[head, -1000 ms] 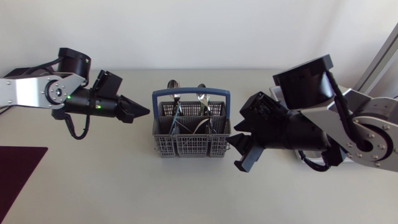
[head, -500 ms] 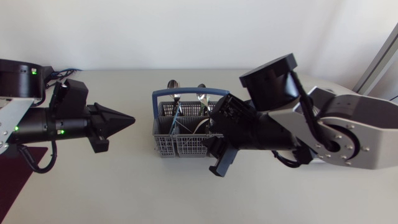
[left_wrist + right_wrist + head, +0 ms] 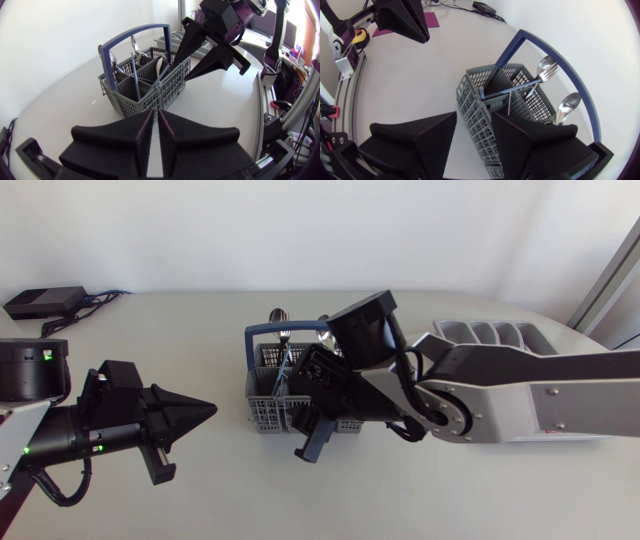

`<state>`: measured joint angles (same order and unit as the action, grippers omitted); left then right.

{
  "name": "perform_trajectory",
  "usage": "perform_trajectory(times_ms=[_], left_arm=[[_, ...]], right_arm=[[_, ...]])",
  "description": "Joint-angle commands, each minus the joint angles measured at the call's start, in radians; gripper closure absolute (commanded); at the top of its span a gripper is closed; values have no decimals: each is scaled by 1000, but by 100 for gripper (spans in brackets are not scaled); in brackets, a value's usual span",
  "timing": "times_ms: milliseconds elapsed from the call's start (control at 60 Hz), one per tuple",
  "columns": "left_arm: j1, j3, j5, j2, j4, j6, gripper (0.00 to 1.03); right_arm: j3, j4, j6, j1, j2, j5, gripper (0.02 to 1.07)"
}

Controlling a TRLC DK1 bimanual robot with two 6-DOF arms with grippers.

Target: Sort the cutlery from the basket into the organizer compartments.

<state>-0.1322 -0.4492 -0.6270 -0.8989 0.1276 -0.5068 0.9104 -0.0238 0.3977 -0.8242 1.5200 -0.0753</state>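
The grey cutlery basket (image 3: 268, 412) with a blue handle (image 3: 306, 329) stands mid-table, holding spoons (image 3: 323, 323), forks and a blue-handled piece (image 3: 510, 88). My right gripper (image 3: 298, 420) hangs open over the basket's front part, and in the right wrist view (image 3: 474, 120) the basket's wall (image 3: 479, 131) runs between its fingers. To the basket's left, my left gripper (image 3: 208, 408) is shut and empty, pointing at it. In the left wrist view the basket (image 3: 150, 92) lies ahead of that gripper (image 3: 154, 120), with the right gripper (image 3: 180, 71) on its far side. The grey organizer (image 3: 488, 333) sits at the back right.
A black box (image 3: 42, 302) with cables lies at the table's back left corner. A purple mat (image 3: 431, 21) lies at the table's front left corner, largely hidden under my left arm.
My right arm has swung left from beside the basket to over it, uncovering the organizer. My left arm has drawn back toward the table's front left, its gripper still shut.
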Motion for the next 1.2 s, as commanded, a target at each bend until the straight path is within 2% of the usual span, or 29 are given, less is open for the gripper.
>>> perform_trajectory(times_ms=[0,217,417,733,1183], left_arm=[[-3,32,3,12,-25,-32,94],[-4,49,3,11,-57,-33,93],[-6,60,3,6,-86,-35,93],[-7,76,3,3,-108,-35,93],[-17,93,3,3,-114,-33,93]], right_arm=[[44,21,29,-15,45,12,55],[82,61,33,-20,108,17,58],[99,85,43,-16,146,17,80],[117,91,47,-16,167,17,93],[133,101,46,-18,207,17,97]])
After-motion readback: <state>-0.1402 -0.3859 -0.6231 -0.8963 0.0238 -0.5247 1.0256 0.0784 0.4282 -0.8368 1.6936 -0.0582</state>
